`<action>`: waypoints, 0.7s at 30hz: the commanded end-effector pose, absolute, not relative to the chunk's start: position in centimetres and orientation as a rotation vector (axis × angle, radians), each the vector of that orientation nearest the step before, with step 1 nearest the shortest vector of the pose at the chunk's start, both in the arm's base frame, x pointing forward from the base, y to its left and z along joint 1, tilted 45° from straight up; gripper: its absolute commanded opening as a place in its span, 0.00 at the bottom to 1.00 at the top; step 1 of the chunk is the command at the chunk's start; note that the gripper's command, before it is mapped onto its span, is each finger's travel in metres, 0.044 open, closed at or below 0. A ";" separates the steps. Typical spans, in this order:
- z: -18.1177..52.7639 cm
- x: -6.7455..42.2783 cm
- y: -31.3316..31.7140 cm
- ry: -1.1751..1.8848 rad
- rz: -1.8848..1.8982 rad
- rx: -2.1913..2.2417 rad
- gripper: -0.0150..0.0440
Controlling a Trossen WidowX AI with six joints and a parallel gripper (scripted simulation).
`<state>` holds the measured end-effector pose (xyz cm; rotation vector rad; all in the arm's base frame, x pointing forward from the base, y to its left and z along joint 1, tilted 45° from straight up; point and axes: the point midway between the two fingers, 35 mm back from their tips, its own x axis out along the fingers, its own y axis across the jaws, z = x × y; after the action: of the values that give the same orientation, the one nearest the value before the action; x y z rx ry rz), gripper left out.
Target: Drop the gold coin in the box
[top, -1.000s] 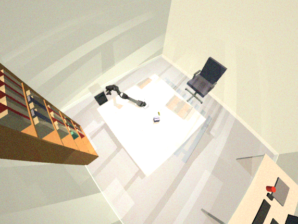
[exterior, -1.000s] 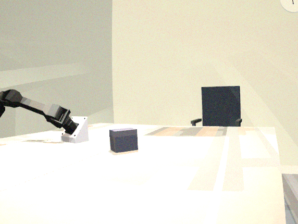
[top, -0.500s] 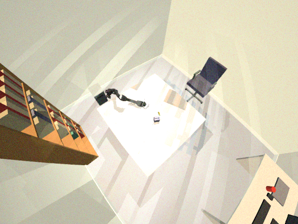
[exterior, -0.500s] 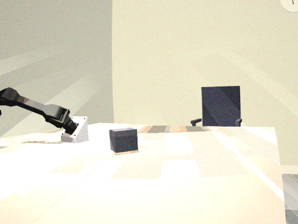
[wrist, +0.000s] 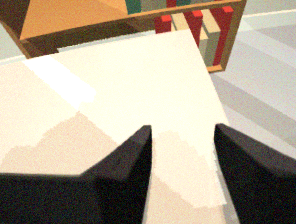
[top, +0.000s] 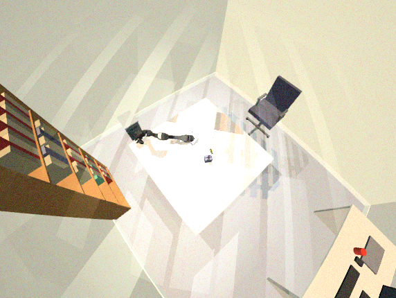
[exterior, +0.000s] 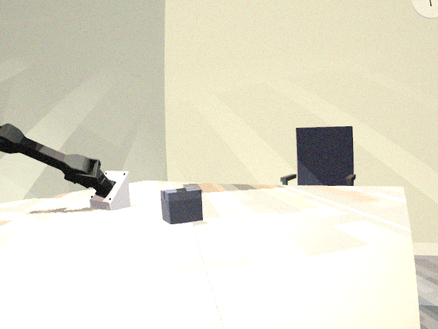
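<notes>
The gold coin shows as a small yellow speck on the white table, standing in its holder, which is too small to make out. The grey box stands just beside it, with the slot in its lid. The box hides the coin in the exterior view. My gripper hangs high by the table's left corner, left of the coin and box and well apart from them. Its two dark fingers stand partly apart, with only bare table top between them in the wrist view.
A dark office chair stands beyond the table's far edge. A long wooden bookshelf runs along the left of the room. A second desk with dark items stands at the lower right.
</notes>
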<state>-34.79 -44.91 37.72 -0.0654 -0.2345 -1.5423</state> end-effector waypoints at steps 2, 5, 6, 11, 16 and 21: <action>41.3 -28.7 -46.8 -0.158 -1.503 -0.202 0.53; 42.7 -24.8 -48.2 -0.138 -1.464 -0.252 0.53; 43.1 -23.5 -48.6 -0.132 -1.451 -0.268 0.53; 45.3 -16.8 -49.8 -0.110 -1.387 -0.344 0.53; 47.1 -10.2 -50.2 -0.107 -1.322 -0.393 0.53; 48.2 -3.0 -50.0 -0.154 -1.241 -0.333 0.53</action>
<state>-8.02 -50.57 47.14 -0.3576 -0.1283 -1.2908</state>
